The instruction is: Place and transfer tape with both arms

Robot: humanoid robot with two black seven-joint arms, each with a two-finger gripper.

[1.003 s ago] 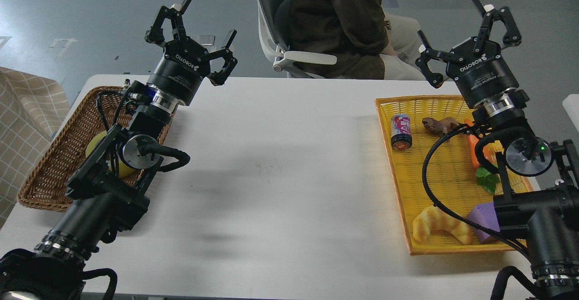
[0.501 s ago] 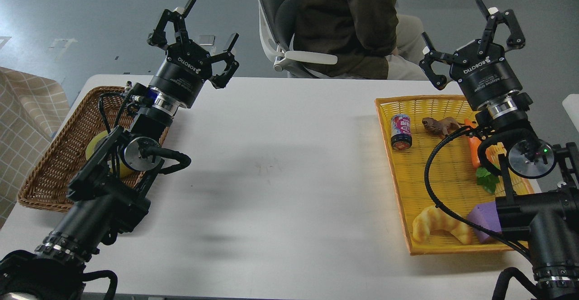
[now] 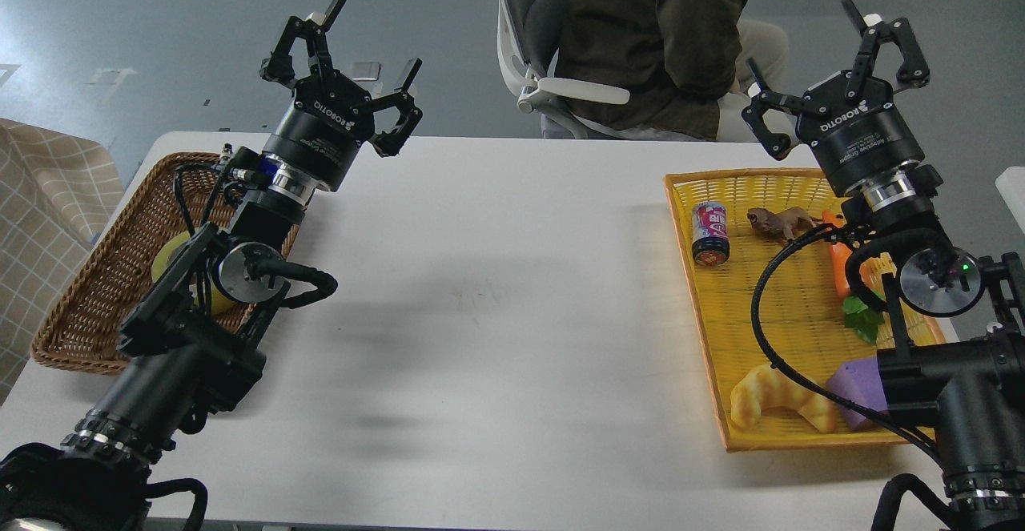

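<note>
The tape [image 3: 166, 260] lies in the brown wicker basket [image 3: 96, 275] at the table's left. Only yellow parts of it show, because my left arm covers most of it. My left gripper [image 3: 352, 50] is open and empty, raised above the far left edge of the table, past the basket's far end. My right gripper [image 3: 833, 54] is open and empty, raised above the far end of the yellow tray [image 3: 721, 355] on the right. Neither gripper touches anything.
The yellow tray holds a small can [image 3: 709, 232], a brown toy animal [image 3: 778, 221], an orange carrot toy [image 3: 839, 267], a croissant toy [image 3: 781, 407] and a purple block [image 3: 855, 387]. A person on a white chair [image 3: 560, 90] sits behind the white table [image 3: 496, 315].
Both grippers have kept about the same height, staying open. The person and chair behind the table have shifted to the right.
</note>
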